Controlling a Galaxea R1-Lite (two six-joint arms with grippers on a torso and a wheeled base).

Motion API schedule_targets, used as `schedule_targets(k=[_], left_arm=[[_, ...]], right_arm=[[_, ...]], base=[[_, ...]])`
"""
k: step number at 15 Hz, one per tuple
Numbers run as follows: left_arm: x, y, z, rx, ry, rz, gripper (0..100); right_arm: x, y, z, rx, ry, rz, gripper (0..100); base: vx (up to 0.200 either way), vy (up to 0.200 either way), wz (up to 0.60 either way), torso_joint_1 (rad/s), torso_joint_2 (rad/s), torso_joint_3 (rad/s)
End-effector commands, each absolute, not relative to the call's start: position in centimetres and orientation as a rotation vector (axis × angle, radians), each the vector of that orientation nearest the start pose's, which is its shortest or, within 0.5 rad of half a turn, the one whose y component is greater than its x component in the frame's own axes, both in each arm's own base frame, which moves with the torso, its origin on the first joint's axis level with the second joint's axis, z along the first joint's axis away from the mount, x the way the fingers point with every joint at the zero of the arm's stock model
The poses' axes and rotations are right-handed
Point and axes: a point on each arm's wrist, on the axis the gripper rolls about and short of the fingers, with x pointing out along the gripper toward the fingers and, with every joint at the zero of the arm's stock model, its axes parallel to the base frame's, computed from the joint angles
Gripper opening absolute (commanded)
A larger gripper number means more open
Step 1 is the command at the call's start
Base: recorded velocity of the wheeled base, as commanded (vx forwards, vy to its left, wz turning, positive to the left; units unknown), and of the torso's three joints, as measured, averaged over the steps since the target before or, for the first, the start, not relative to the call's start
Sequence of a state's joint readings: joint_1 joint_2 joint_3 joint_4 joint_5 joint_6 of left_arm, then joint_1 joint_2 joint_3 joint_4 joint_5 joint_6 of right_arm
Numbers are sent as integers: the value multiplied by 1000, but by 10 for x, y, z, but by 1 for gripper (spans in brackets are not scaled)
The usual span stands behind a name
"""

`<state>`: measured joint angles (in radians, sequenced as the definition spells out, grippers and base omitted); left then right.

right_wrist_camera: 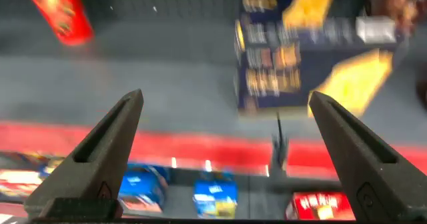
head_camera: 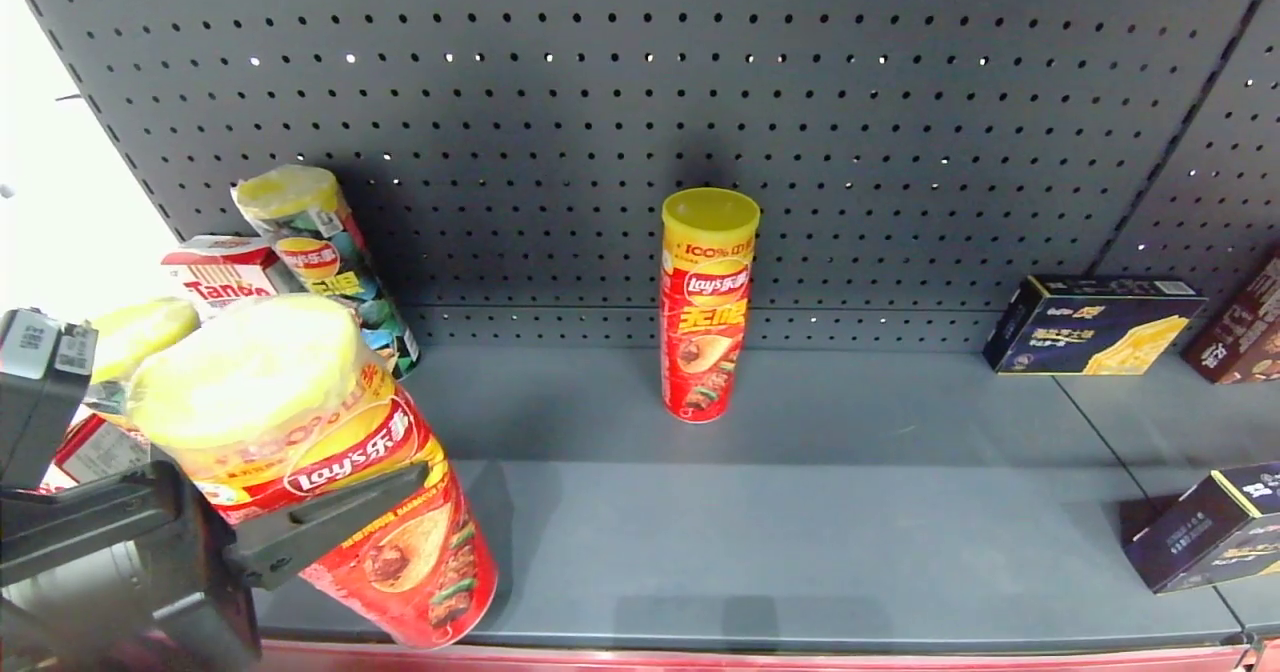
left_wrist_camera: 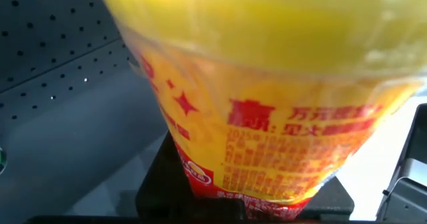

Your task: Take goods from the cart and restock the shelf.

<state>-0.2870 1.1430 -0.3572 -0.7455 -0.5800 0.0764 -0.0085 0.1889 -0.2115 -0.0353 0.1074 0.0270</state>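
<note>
Red with a yellow lid, the chips can you are holding leans tilted in the lower left of the head view, its base near the front edge of the grey shelf. Your left gripper is clamped around its middle. A second can stands upright at centre frame, near the pegboard. Your right gripper is spread wide, with a dark blue box beyond its fingers.
</note>
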Motion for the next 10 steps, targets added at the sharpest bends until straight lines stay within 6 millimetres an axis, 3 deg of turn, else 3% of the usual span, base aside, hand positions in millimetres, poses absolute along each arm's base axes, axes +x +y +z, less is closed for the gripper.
schedule_targets(k=[1,4,10], left_arm=[[144,-56,197,64,21,-874,0],[144,-57,198,63,19,-879,0],[145,-57,197,57,27,-882,0]], right_arm=[[11,4,184,-55,28,194,100],[28,5,197,-79,72,229,100],[90,28,229,-89,141,444,100]], base=[[0,0,0,0,0,0],[0,0,0,0,0,0],[0,0,0,0,0,0]])
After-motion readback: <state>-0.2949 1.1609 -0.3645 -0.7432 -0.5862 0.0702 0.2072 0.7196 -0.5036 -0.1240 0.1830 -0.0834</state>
